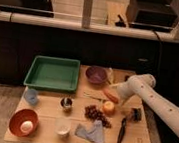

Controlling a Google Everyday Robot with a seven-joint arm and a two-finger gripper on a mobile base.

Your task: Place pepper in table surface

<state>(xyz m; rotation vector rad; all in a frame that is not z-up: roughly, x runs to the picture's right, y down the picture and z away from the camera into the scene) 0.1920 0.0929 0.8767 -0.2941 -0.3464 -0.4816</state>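
Observation:
The pepper [110, 95], small, tapered and orange-red, is seen against the table surface [138, 139], just right of centre and in front of the purple bowl [96, 75]. My gripper [117, 92] sits at the end of the white arm [149, 99], which reaches in from the right. The gripper is right at the pepper's right end. I cannot tell whether the pepper rests on the wood or is held just above it.
A green tray [52, 73] stands at the back left. A round orange fruit [108, 107] and dark grapes [97, 113] lie just in front of the pepper. Further forward are a blue cloth [90, 133], a white cup [63, 126], an orange bowl [23, 122] and a black tool [122, 130].

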